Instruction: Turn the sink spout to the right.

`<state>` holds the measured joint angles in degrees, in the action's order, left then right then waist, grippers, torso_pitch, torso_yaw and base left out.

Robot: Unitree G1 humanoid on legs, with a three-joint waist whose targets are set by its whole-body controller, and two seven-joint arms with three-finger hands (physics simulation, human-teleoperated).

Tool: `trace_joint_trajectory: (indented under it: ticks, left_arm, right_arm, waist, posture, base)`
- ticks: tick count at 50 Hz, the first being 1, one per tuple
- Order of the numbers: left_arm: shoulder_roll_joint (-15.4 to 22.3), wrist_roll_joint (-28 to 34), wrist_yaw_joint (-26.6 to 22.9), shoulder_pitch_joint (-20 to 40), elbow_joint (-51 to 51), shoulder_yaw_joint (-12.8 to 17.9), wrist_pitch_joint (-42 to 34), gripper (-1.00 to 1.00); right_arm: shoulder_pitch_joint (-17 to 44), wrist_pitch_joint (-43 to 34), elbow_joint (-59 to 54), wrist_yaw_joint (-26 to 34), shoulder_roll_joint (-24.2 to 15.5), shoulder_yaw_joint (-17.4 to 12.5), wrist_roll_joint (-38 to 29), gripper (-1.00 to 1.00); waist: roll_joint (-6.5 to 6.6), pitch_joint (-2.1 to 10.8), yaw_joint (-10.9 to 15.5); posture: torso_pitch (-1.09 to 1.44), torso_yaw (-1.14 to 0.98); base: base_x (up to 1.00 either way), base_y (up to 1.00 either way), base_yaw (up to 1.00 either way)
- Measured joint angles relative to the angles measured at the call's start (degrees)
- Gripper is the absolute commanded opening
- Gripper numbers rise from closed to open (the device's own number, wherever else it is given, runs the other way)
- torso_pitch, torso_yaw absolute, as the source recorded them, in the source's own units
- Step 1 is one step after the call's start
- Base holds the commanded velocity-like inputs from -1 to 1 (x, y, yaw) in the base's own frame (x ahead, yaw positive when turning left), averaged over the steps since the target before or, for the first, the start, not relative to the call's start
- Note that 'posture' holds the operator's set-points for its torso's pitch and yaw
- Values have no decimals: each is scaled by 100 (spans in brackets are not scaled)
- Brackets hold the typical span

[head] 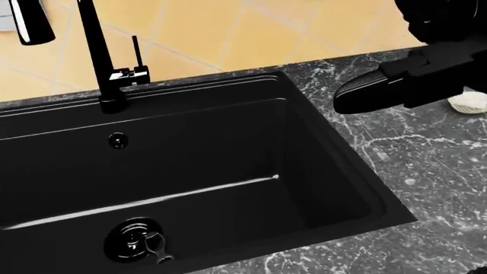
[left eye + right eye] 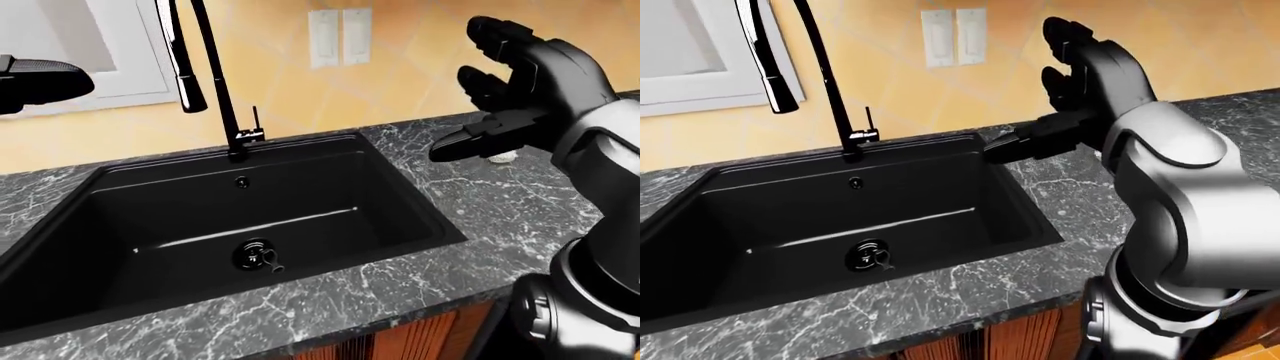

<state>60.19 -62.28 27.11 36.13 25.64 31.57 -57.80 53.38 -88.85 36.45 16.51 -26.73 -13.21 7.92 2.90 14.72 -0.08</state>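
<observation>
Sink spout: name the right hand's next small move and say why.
Probably sweep the right hand leftward toward the spout. The hand hangs open over the counter right of the basin, clearly apart from the spout, which hangs over the basin's left part.

A glossy black spout (image 2: 180, 60) rises over a matte black sink (image 2: 300, 195). The counter (image 2: 520, 202) is dark grey marble with white veins. Yellow-orange tiles (image 2: 420, 67) carry white switch plates (image 2: 340, 36). The right hand (image 2: 510, 97) is black.

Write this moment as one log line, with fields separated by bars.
right robot hand: open, raised over marble counter | tall black faucet spout: untouched | left robot hand: state unclear
</observation>
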Motion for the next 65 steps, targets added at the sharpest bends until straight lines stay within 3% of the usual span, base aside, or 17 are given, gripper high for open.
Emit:
trace_joint_trajectory:
  ticks: [17,48,51,56,60,65]
  left_arm:
    - [-93,66,15,-34,77,-38,38,100]
    - [-507,469,-46,322,169,-359,-218,100]
    - [-732,886,-193,531,-170,-769,-98,100]
    - [-1299,2012,-906,1250,-1187,-1573,1,100]
    - [-1594,3021,-1467,1967,-2213,-1715,328,100]
    - [-1855,4037,-1970,2630,-3551,-1685,971,100]
  right_arm:
    - [3,-27,45,17,-1,-11,-11,100]
    - [-32,-69,167,32,17,-44,-7,100]
    - [28,-145,181,46,-14,-70,5,100]
    - [227,-231,189,53,-68,-59,9,100]
    - [188,-191,213,73,-42,-34,31,100]
    - [159,-219,143,80,-54,-73,26,100]
  waist:
    - [-17,441,77]
    - [-63,900,136]
    - [-77,950,179]
    - [-136,996,202]
    - [-171,1008,186]
    - [-211,1028,184]
  posture:
    - [-62,0]
    - [-85,0]
    - [-85,0]
    - [-85,0]
    - [-85,0]
    - [-85,0]
  base:
    - [0,0,0]
    - [0,0,0]
    - [0,0,0]
    - [0,0,0]
    - [0,0,0]
    - [0,0,0]
